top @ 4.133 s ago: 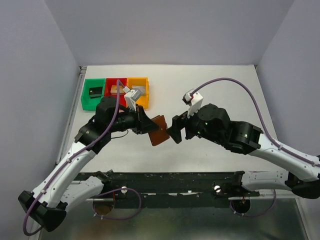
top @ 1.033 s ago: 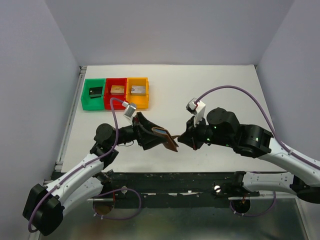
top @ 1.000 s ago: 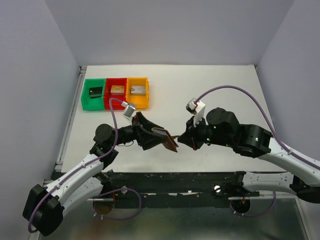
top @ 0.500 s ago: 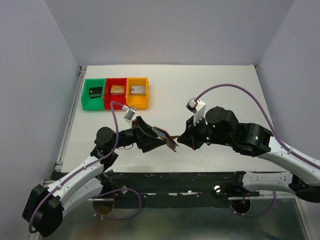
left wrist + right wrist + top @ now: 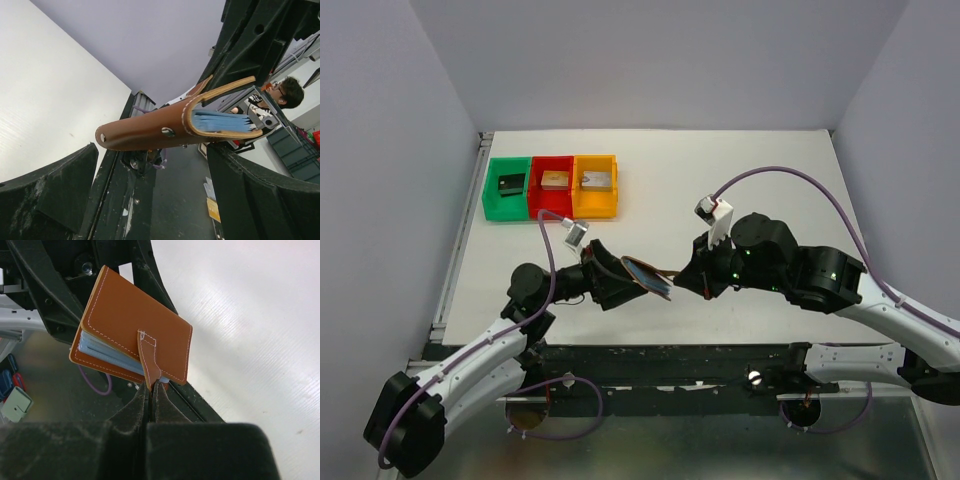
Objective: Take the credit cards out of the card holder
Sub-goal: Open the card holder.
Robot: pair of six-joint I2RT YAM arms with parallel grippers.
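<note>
Two arms come in from the near edge of the bench (image 5: 770,180) and meet just beyond it, about midway along that edge. We see the card holder (image 5: 647,277) lifted off the surface there, between both grippers and nearer the near edge than the far one. We make out the credit cards (image 5: 220,121) inside it as a stack of pale blue edges between the brown covers. How many there are, we cannot tell.

Room to move: bare bench spreads from the grippers to the right edge and back to the far edge. Walls rise at the left, far and right edges. Only the far-left corner is taken, by a green bin (image 5: 505,208), a red bin (image 5: 548,203) and an orange bin (image 5: 595,203), side by side in a row.

Pincers: the left gripper (image 5: 618,275) is spread wide, one finger on each side of the card holder. In the left wrist view we see no clear gap on either side, so we cannot rule out contact. The right gripper (image 5: 151,386) has its fingers pressed together on the snap tab (image 5: 149,357), pinching it at the tip. The card holder sticks out from that pinch toward the left arm, tilted, its outer brown face toward the right wrist camera.
</note>
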